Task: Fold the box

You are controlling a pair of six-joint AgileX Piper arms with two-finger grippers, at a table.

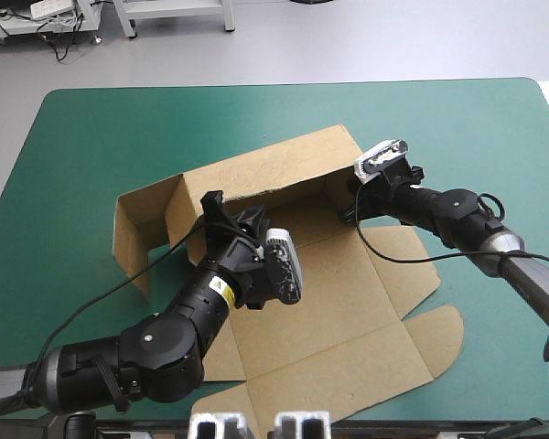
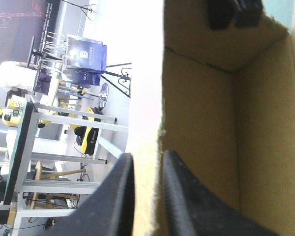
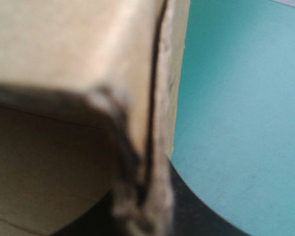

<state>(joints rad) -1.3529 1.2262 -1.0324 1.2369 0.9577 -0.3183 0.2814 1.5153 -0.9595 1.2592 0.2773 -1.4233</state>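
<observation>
While the box (image 1: 348, 302) sits in the middle of the table (image 1: 91, 128) with its far and left walls up, the left gripper (image 2: 147, 158) is closing on the edge of a standing wall on the left side. The right gripper (image 1: 349, 212) pinches the far wall's right end.

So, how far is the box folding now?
Done: on the box, the far wall and left wall stand up. In hand: the right claw grips a raised wall, and the left claw is still closing on one. Left: the near and right flaps lie flat on the teal-green cover.
</observation>
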